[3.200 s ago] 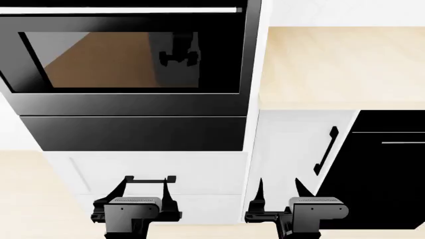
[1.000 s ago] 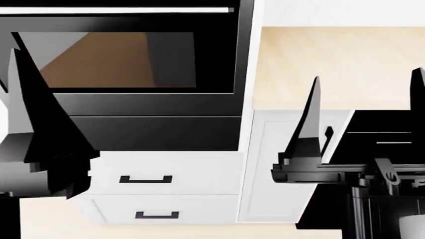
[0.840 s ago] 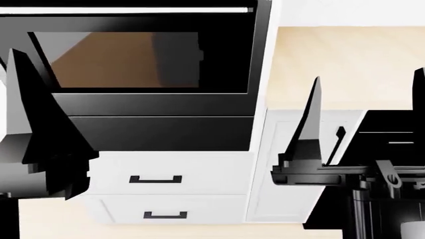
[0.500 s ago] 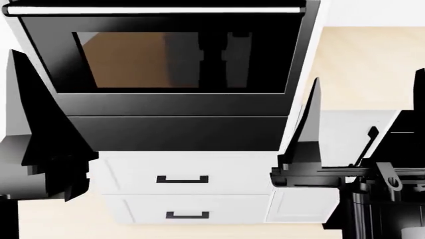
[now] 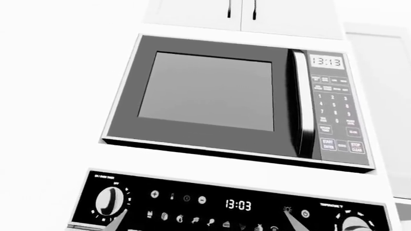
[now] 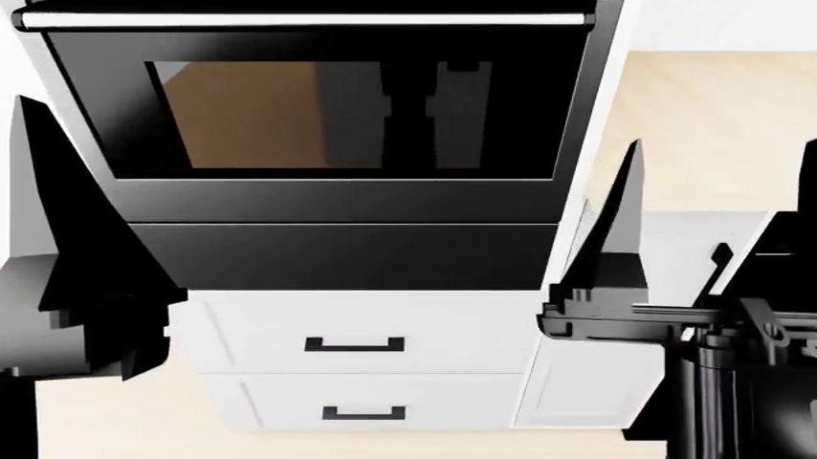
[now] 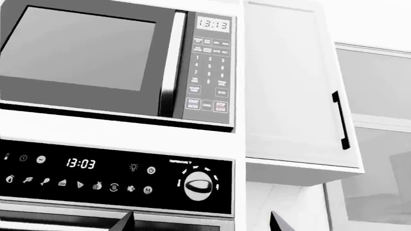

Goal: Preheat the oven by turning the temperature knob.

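Observation:
The oven (image 6: pixel 294 115) fills the upper head view: glossy black, brownish glass window, silver bar handle (image 6: pixel 306 19) on top, plain black panel (image 6: pixel 344 256) beneath. Its control panel shows in the wrist views. The temperature knob (image 7: pixel 198 185) sits at the panel's right end, also cut by the frame edge in the left wrist view (image 5: pixel 356 225). A second knob (image 5: pixel 109 201) is at the left end. My right gripper (image 7: pixel 202 224) is open and apart from the knob, raised at the oven's right (image 6: pixel 718 191). My left gripper (image 5: pixel 205 226) is open, raised at its left (image 6: pixel 19 172).
A microwave (image 5: pixel 212 94) is built in above the oven panel, keypad (image 7: pixel 209 67) at its right. White drawers (image 6: pixel 358 344) with black pulls lie under the oven. A pale wood countertop (image 6: pixel 715 124) lies to the right. A white wall cabinet with a black handle (image 7: pixel 339 120) flanks the microwave.
Both arms have risen from low to beside the oven. Over the last second the oven has slid rightward in the head view. The right gripper has shifted slightly right and up.

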Available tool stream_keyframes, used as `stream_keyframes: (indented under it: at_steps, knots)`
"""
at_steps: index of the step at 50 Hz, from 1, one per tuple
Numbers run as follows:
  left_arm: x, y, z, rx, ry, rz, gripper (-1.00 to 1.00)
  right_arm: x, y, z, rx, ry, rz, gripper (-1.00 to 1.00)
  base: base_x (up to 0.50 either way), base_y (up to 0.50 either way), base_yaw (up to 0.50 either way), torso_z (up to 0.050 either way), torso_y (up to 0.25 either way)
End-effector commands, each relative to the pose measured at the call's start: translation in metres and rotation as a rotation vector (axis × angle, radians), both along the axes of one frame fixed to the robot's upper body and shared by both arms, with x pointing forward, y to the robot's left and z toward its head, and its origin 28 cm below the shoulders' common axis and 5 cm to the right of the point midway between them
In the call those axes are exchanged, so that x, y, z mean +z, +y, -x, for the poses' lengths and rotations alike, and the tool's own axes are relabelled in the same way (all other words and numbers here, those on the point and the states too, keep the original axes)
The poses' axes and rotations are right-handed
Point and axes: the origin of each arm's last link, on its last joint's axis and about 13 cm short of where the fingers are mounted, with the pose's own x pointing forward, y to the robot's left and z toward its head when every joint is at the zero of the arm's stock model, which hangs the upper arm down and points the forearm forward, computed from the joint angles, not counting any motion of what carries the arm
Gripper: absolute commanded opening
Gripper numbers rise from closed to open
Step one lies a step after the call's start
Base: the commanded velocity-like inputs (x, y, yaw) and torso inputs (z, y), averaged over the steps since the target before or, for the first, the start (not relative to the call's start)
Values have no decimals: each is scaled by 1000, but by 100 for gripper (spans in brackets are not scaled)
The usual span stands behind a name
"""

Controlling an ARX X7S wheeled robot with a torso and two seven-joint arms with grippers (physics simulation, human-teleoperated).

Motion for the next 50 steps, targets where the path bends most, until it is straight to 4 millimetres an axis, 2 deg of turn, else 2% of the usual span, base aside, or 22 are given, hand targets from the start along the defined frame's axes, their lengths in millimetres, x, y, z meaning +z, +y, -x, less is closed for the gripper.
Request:
stream_keyframes:
  at_steps: [1, 7, 35, 39, 50]
  knots:
    - [-1, -1, 0, 4, 6, 15, 100, -1, -1, -1, 27, 18, -47, 100, 0, 0, 0, 0, 0]
    - [-1, -1, 0, -3, 3, 3, 100, -1, -1, 0, 74, 8, -29, 100, 38, 0, 0, 0, 0]
    - [-1, 0, 0, -5, -4, -8, 100, -2, 1, 1, 43, 11, 2, 100, 180, 0, 0, 0, 0]
    - [-3, -2, 3, -58, -11, -18, 100, -3, 2, 2, 43, 14, 6, 100, 45, 0, 0, 0, 0]
    - [-2, -2, 4, -72, -11, -14, 100, -4, 3, 2, 51, 25, 23, 100, 0, 0, 0, 47, 0]
